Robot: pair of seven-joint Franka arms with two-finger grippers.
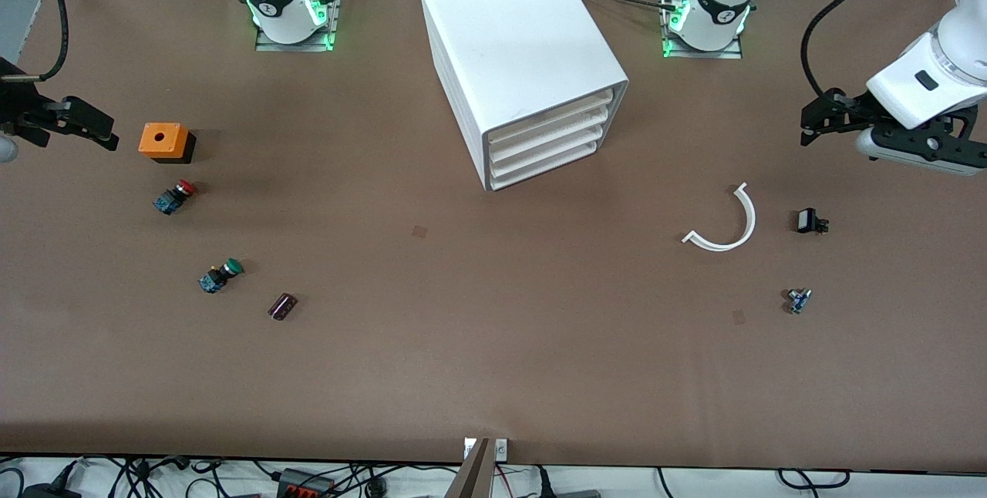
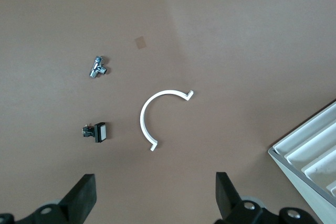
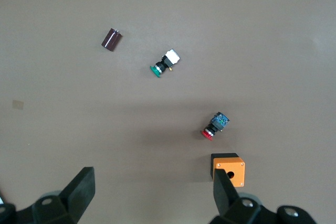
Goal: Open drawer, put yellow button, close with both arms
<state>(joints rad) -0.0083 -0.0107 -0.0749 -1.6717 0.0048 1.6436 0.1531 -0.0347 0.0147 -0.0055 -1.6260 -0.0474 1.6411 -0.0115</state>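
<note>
Across the table (image 1: 493,359) in the front view, the white cabinet (image 1: 517,28) stands between the two arm bases. Its four drawers are all pushed in, and the drawer (image 1: 551,114) of the task is the top one. Each base carries a small round mark on its dark ring, too small to read. Toward the right arm's end lie an orange box (image 1: 163,141) with a hole in its top, a red-capped button (image 1: 174,196), a green-capped button (image 1: 220,275) and a dark cylinder (image 1: 282,306), all well apart from the cabinet. Toward the left arm's end lie a white curved strip (image 1: 725,222), a small black part (image 1: 810,221) and a small metal fitting (image 1: 798,300). The right end effector (image 1: 89,126) hangs over the table edge beside the orange box, and the left end effector (image 1: 819,116) over bare table near the black part. From the left wrist view, the left end effector (image 2: 153,182) has its fingers wide apart and holds nothing; below are the curved strip (image 2: 157,114), the black part (image 2: 97,132), the fitting (image 2: 97,66) and a corner of the cabinet (image 2: 310,150). From the right wrist view, the right end effector (image 3: 153,177) is also spread and empty, over the orange box (image 3: 228,169), the red-capped button (image 3: 215,127), the green-capped button (image 3: 164,65) and the cylinder (image 3: 112,39).
</note>
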